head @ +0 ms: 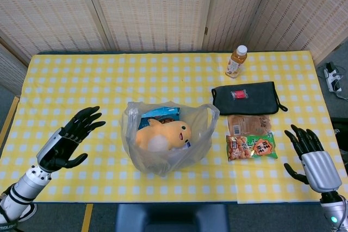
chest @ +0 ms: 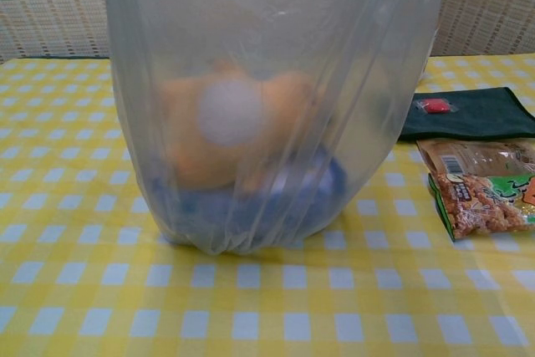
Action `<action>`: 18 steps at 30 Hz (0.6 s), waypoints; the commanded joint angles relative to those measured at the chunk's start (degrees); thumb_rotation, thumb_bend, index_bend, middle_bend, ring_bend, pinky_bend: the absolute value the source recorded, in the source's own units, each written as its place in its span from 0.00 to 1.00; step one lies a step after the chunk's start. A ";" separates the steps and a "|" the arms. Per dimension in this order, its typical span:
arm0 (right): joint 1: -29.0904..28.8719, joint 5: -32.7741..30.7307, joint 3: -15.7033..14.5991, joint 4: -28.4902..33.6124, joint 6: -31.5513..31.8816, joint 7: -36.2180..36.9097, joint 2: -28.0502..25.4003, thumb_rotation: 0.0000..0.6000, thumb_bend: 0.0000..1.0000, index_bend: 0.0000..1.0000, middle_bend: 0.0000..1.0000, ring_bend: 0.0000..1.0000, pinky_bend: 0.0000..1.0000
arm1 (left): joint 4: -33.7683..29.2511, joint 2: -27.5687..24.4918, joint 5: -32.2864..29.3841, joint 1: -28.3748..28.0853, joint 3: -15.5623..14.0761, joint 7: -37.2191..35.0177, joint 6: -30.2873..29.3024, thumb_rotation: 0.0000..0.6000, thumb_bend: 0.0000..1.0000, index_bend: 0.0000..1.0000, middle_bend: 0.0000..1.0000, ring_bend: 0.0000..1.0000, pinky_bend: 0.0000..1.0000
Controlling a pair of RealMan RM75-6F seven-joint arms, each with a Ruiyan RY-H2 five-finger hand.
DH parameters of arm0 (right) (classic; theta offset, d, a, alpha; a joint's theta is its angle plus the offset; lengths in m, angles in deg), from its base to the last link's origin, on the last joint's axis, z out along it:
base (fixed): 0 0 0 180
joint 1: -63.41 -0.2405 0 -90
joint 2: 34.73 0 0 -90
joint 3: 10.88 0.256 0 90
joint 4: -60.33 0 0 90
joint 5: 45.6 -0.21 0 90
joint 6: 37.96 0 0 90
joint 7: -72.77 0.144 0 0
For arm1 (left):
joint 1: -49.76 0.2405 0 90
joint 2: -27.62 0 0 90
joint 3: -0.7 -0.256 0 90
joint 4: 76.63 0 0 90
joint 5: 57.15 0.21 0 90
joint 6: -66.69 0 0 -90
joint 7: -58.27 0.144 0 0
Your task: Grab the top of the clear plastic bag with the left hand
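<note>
Head view: we see the left hand (head: 69, 142) empty, fingers spread, near the clear plastic bag (head: 166, 145) (yellow plush toy (head: 163, 134) inside); right hand (head: 309, 153) likewise spread, holding nothing.

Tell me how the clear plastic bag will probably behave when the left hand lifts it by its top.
The bag looks thin and wrinkled, so it will likely crumple and stretch, not hold its shape. The yellow toy and a blue packet inside should pull it downward and may shift. The film looks glossy, so it may slip between the fingers of the left hand.
</note>
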State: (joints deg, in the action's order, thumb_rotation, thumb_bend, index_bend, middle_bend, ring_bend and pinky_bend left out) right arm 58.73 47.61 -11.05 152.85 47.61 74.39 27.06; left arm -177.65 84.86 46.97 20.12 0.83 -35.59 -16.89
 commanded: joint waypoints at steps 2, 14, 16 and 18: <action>0.30 -0.13 0.12 0.09 0.51 -0.12 -0.03 1.00 0.33 0.00 0.00 0.00 0.00 | 1.16 1.95 0.51 -1.35 -0.20 -1.33 0.46 1.00 0.36 0.03 0.00 0.00 0.13; 0.99 0.32 -0.03 -0.14 1.66 -0.06 0.10 1.00 0.33 0.00 0.00 0.00 0.00 | 2.06 3.79 0.94 -4.42 -0.66 -3.24 0.89 1.00 0.34 0.03 0.00 0.00 0.12; 0.97 0.43 -0.11 -0.15 1.55 0.00 0.07 1.00 0.33 0.00 0.00 0.00 0.00 | 1.86 3.97 0.78 -4.78 -0.72 -3.01 1.12 1.00 0.34 0.03 0.00 0.00 0.12; 0.95 0.45 -0.15 -0.14 1.44 0.10 0.02 1.00 0.33 0.00 0.00 0.00 0.00 | 1.73 4.24 0.65 -5.14 -0.78 -2.71 1.29 1.00 0.33 0.03 0.00 0.00 0.12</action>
State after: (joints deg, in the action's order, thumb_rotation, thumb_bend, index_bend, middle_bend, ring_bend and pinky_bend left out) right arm 59.69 48.06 -11.20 152.71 49.06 74.49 27.08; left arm -175.87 89.05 47.66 15.04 0.08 -38.36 -15.66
